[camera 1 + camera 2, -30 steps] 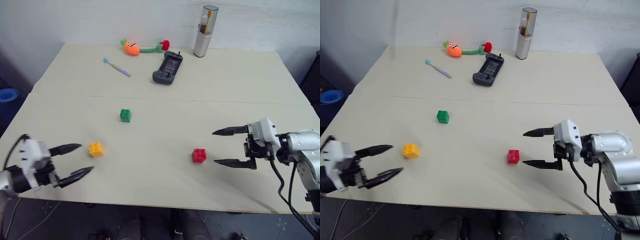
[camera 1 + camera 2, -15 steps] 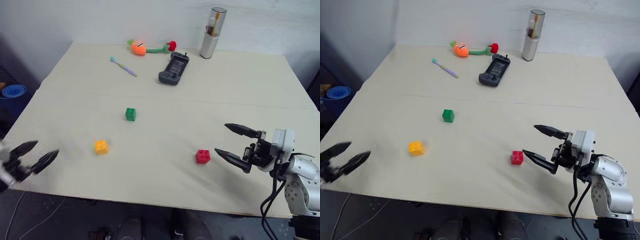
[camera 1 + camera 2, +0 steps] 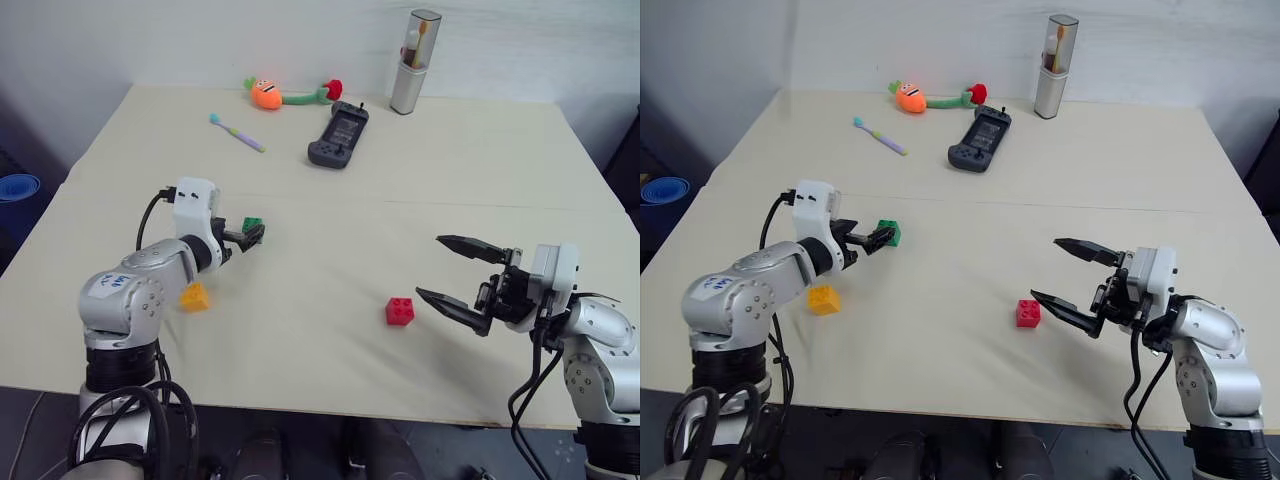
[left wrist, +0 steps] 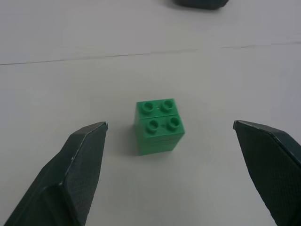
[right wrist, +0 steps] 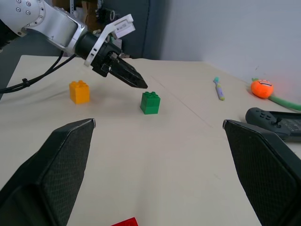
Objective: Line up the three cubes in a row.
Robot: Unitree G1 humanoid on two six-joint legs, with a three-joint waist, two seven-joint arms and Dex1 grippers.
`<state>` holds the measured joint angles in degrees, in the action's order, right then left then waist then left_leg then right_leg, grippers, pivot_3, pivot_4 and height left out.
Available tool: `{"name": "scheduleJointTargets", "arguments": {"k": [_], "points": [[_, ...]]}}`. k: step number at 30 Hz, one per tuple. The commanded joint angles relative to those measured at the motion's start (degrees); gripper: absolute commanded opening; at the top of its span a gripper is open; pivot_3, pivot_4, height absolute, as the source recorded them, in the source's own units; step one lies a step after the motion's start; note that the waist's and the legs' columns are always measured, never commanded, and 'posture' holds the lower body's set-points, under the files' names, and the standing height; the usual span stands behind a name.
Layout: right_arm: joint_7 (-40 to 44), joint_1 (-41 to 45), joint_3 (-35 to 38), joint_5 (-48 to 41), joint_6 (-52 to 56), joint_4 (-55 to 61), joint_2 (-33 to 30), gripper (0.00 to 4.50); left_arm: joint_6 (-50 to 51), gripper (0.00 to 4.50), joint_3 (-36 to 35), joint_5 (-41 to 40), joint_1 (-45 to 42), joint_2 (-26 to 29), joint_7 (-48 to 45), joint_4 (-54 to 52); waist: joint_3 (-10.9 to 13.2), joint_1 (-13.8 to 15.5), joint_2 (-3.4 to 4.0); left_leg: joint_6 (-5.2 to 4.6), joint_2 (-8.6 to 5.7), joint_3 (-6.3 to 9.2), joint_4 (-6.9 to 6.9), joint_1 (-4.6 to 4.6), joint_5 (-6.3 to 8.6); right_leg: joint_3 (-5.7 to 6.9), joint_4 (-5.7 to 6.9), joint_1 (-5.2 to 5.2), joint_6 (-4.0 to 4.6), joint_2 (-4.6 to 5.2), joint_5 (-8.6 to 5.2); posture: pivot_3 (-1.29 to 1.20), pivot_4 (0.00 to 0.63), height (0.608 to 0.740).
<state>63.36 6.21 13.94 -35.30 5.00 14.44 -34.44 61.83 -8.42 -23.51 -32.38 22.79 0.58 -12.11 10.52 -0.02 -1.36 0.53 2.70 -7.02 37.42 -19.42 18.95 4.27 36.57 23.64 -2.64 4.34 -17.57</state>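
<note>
no readable text, labels, brands or numbers on anything in view except the left arm, which has a label with blue lettering

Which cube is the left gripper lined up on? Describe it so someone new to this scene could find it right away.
On the pale table, look near the middle seam on the robot's left side, where the open left gripper points. Just past its fingertips sits the green cube, untouched. It is the only green one: the yellow-orange cube lies nearer the robot, the red cube off towards the right gripper.

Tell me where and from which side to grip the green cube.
Grip the green cube on its two flat side walls, below the studs, approaching low from the near side where the open left gripper already brackets it. It sits upright on the table.
</note>
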Motion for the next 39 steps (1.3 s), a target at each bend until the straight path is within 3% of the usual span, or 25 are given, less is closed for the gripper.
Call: {"name": "scheduleJointTargets", "arguments": {"k": [1,4,16,25,29,35,36,39], "points": [[-1.1,-0.2,1.3,-1.3,0.4,3.5,-1.1,4.47,-5.7,4.50,3.5,6.7,-0.7,-2.1,3.5,3.8,0.0,0.1,-0.01,0.00,-0.02,0.01,0.00,0.00,0.00,0.00,0.01,0.00,0.00,0.01,0.00,0.00,0.150,0.740],[-1.5,-0.5,1.6,-1.5,0.9,4.1,-1.4,4.47,-8.6,4.50,2.0,7.0,-1.6,-5.9,3.4,7.8,0.0,0.2,-0.05,-0.01,-0.03,0.02,0.04,-0.02,0.00,0.00,0.02,-0.01,0.00,0.03,0.00,0.00,0.150,0.740],[-2.1,-3.3,1.9,-2.5,2.0,6.0,-1.7,4.47,-19.8,4.50,5.9,12.5,-8.0,-10.2,-0.3,21.3,0.0,0.6,-0.08,-0.02,0.00,0.04,0.22,-0.16,0.01,0.08,0.01,0.01,-0.01,0.01,0.01,0.00,0.150,0.740],[-1.3,-5.3,2.2,-3.1,2.0,5.6,-1.9,4.47,-21.7,4.50,4.6,16.7,-10.2,-15.9,6.7,25.3,0.1,1.3,-0.10,-0.07,-0.01,0.05,0.27,-0.21,0.03,0.11,-0.02,0.00,-0.03,0.02,0.01,0.00,0.150,0.740],[-0.8,-6.4,2.5,-3.1,1.6,5.2,-2.0,4.50,-21.2,3.62,3.3,17.9,-10.0,-17.7,10.3,24.6,0.1,1.3,-0.12,-0.07,0.00,0.05,0.27,-0.21,0.03,0.11,-0.02,0.01,-0.03,0.01,0.02,0.00,0.150,0.740],[-0.5,-6.9,2.3,-2.6,0.9,4.4,-1.6,4.50,-19.0,1.67,3.4,17.8,-9.3,-19.7,10.1,22.8,0.1,1.4,-0.14,-0.09,-0.01,0.07,0.31,-0.24,0.05,0.13,-0.02,0.00,-0.04,0.02,0.02,0.00,0.150,0.740],[-0.5,-6.9,2.3,-2.6,0.8,4.3,-1.6,4.50,-18.9,1.49,3.3,17.9,-9.4,-19.6,9.9,22.8,0.1,1.4,-0.14,-0.09,0.00,0.07,0.31,-0.24,0.05,0.13,-0.02,0.00,-0.04,0.02,0.02,0.00,0.150,0.740],[-0.3,-7.2,2.2,-2.4,0.2,3.9,-1.4,4.50,-18.9,1.51,3.4,17.3,-9.4,-17.4,6.3,21.9,0.1,1.3,-0.14,-0.08,0.00,0.07,0.31,-0.23,0.05,0.13,-0.01,0.00,-0.04,0.01,0.02,0.00,0.150,0.740]]}}
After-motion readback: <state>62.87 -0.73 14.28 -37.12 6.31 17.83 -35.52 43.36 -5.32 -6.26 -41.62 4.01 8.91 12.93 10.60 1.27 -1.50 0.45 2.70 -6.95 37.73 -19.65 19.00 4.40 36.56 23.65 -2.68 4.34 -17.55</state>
